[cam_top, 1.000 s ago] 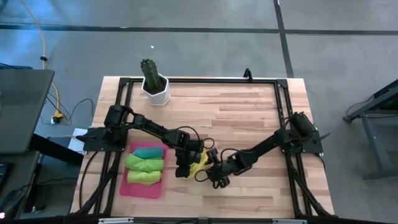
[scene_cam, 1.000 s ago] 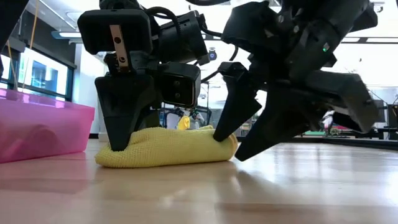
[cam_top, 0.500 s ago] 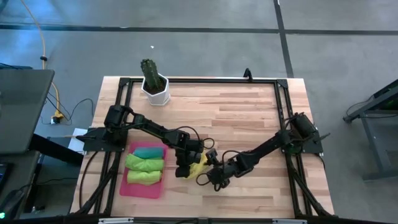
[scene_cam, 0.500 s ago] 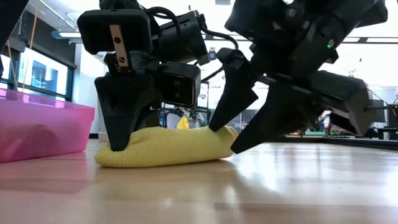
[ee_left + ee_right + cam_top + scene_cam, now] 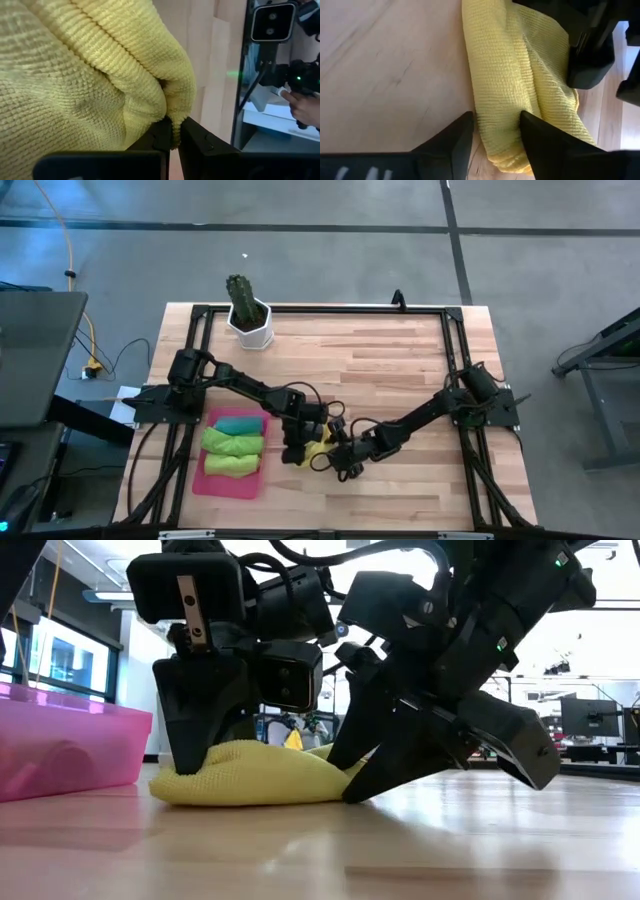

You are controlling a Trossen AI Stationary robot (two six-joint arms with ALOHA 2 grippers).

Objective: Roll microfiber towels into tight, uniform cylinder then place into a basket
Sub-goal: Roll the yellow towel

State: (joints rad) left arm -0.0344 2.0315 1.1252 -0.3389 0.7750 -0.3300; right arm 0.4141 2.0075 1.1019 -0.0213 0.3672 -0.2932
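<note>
Yellow towel [image 5: 255, 776] lies on the table as a loose, lumpy roll w/ a waffle-knit weave, just beside the pink-red basket [image 5: 199, 484] — shallow, rectangular, near the table's front-left — which holds 3 rolled towels side by side: teal [image 5: 237, 424], green [image 5: 233, 444], lime green [image 5: 230, 465].

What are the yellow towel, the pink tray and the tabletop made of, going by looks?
Yellow towel: soft knitted cloth, likely microfiber; fine ribbed loops show and it bunches where pinched.
Pink tray: probably plastic; smooth, glossy, slightly see-through wall.
Tabletop: wood, butcher-block style; pale joined strips with grain, a light sheen seen from table height.
</note>
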